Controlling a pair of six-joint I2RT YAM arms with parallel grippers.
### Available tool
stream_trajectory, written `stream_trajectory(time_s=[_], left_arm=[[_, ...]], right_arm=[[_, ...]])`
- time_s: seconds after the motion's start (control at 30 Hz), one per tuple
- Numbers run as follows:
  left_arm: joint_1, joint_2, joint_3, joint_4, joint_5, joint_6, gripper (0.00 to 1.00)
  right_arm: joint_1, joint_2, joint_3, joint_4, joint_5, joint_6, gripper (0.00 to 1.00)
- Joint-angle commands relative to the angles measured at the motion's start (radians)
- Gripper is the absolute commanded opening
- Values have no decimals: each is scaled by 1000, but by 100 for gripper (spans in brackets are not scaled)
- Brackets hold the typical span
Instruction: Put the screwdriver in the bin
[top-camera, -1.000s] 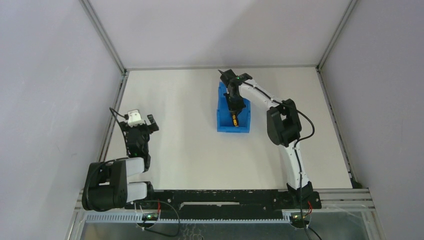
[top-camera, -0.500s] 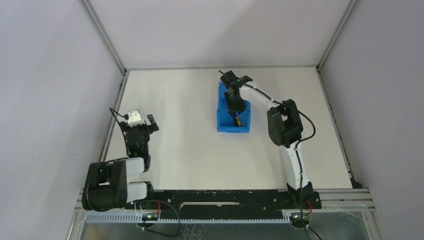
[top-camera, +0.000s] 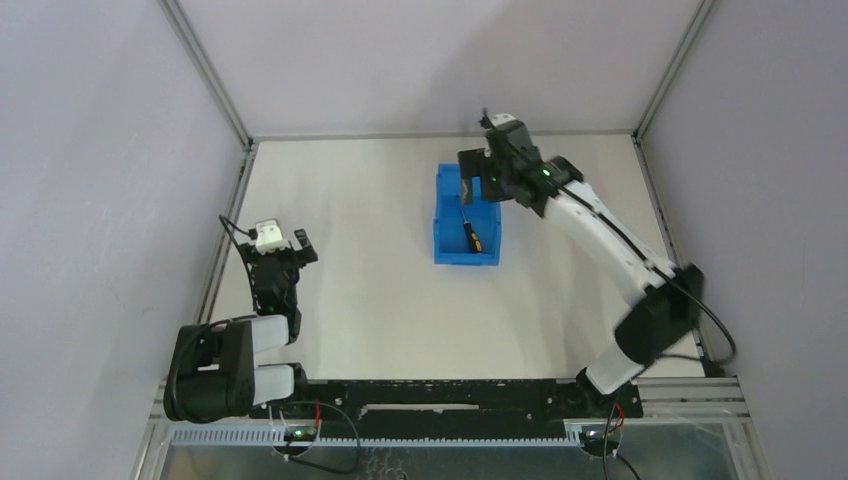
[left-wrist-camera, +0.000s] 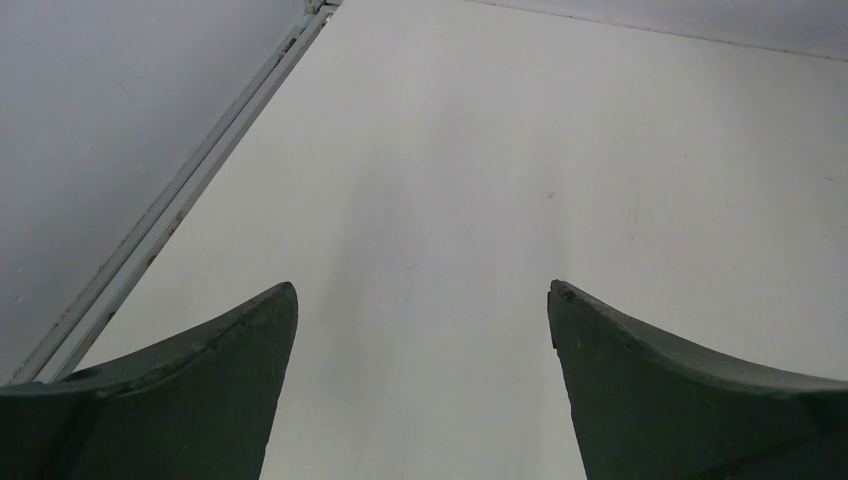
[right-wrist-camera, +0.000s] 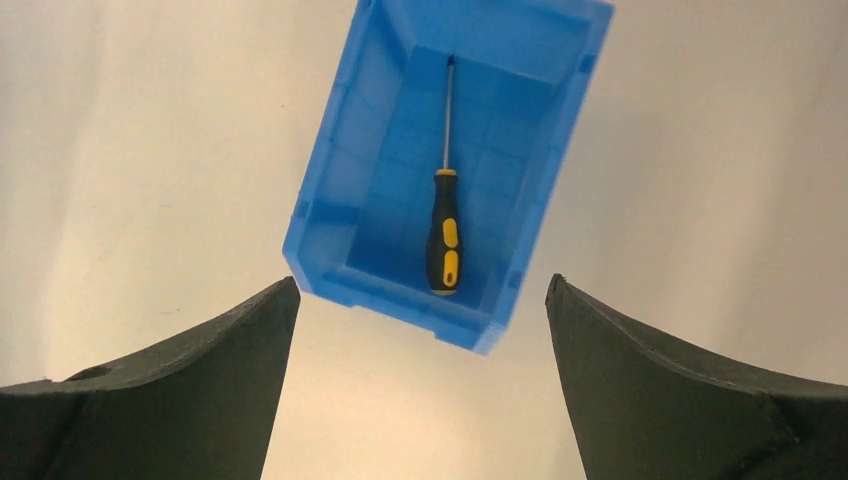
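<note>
Black right claw (right-wrist-camera: 422, 285) is spread wide with nothing in it, both fingers (right-wrist-camera: 180, 390) standing clear of everything. It hangs up in the air over the far end of the bin (right-wrist-camera: 340, 150), looking down into it, not touching the walls as far as I can see.

Right under it the screwdriver (right-wrist-camera: 444, 215) lies flat on the bin floor, on its own, nothing gripping it. The yellow-and-black handle sits toward the end nearer the arm bases and the thin metal shaft points at the far wall, running pretty much along the bin's length. From the overhead view it's a bit right of the middle of the bin.

The bright blue bin sits on the white surface (top-camera: 370, 260), toward the far side and roughly centred, well away from the other arm.

Over on the left, the left claw (left-wrist-camera: 422, 290) is also spread apart and holding nothing, just bare surface between its fingers. That arm is folded back near the left edge, close to the metal rail (left-wrist-camera: 190, 190) running along the grey wall (top-camera: 90, 150).
</note>
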Motion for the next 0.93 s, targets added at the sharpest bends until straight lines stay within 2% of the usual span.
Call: stream_trajectory(time_s=[0.0,0.3,0.57,0.7,0.9], left_arm=[[-6,-10,35,24,-7,17,100],[-6,-10,34,24,-7,17,100],[-6,-10,34,24,-8,17,100],[-6,-10,34,24,-8,17,100],[-6,-10,34,24,-7,17,100]], right_arm=[[-5,-246,-212,230,36,-71,100],[-95,-627,-679,435,66,-26,100],[-203,-868,-1060,562,114,82,100],[-231,-921,-1170,580,149,107,100],[-232,-986,-1244,633,154,111,100]])
